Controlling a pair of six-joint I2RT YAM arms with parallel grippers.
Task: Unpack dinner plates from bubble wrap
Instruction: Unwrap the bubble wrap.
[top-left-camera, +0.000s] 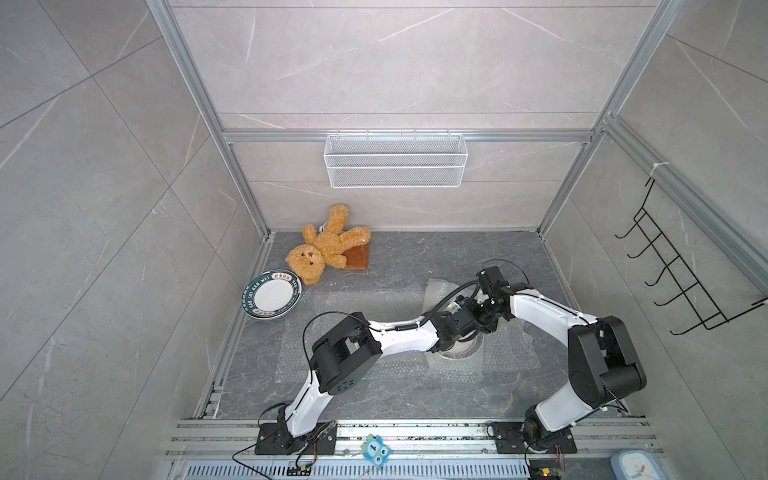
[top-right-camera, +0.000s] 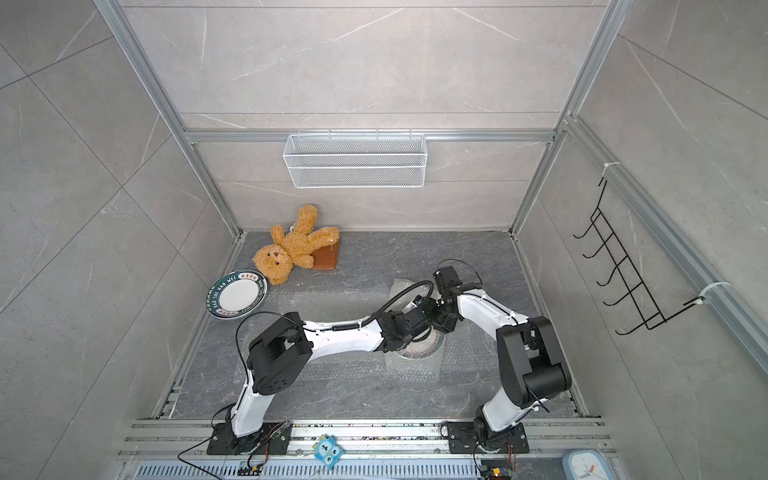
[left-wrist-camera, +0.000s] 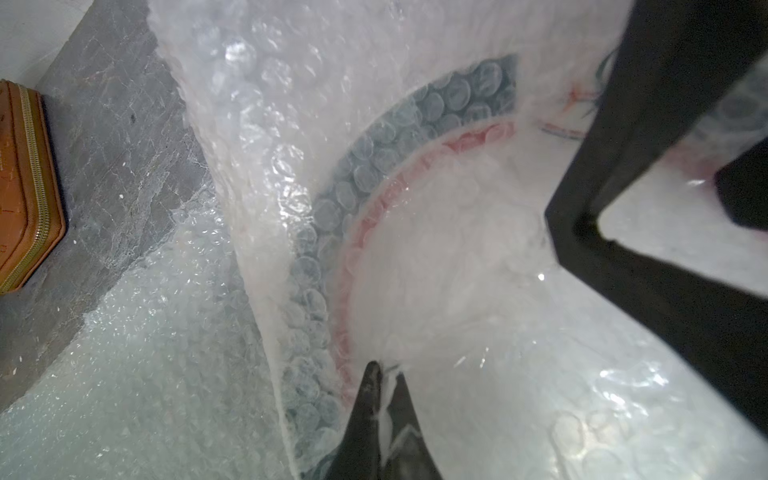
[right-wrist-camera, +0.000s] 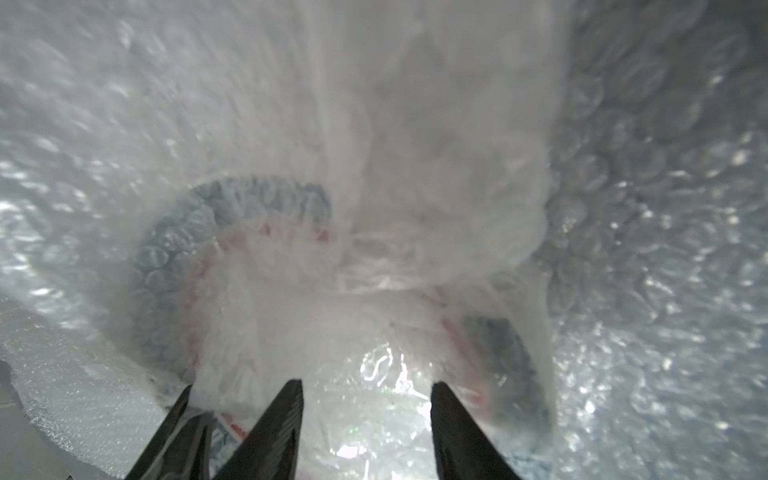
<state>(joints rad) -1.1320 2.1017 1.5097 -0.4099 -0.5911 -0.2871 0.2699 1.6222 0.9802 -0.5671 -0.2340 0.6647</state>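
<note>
We are looking at a wrapped plate (top-left-camera: 459, 356) lying flat and face up, right of the middle of the table (top-left-camera: 374, 399) and under both wrists. Being round, it is showing no long axis, but its green rim band and red ring are facing upward through the film in the left wrist view (left-wrist-camera: 374, 166). The bubble-wrap pouch (top-left-camera: 453, 371) around it seems to be running lengthwise from the near side toward the back wall, and its top layer is rising off the plate in a crumpled peak.

The left gripper (left-wrist-camera: 384, 380) is pinching a thin fold of that layer, its fingers closed tight on the film over the plate's white centre. The right gripper (right-wrist-camera: 365, 395) is pointing down at the same plate with its fingers standing roughly half apart. A shiny bulge of film is sitting between them, and we are seeing nothing clamped there.

A flat bubble-wrap sheet (top-left-camera: 357, 305) is lying spread to the left of the pouch, its long side running across the table. A bare plate (top-left-camera: 272, 300) is resting face up at the table's left edge, just beside the head of a teddy bear (top-left-camera: 320, 253). The bear is lying partly on a brown zip case (top-left-camera: 358, 261) near the back wall.
</note>
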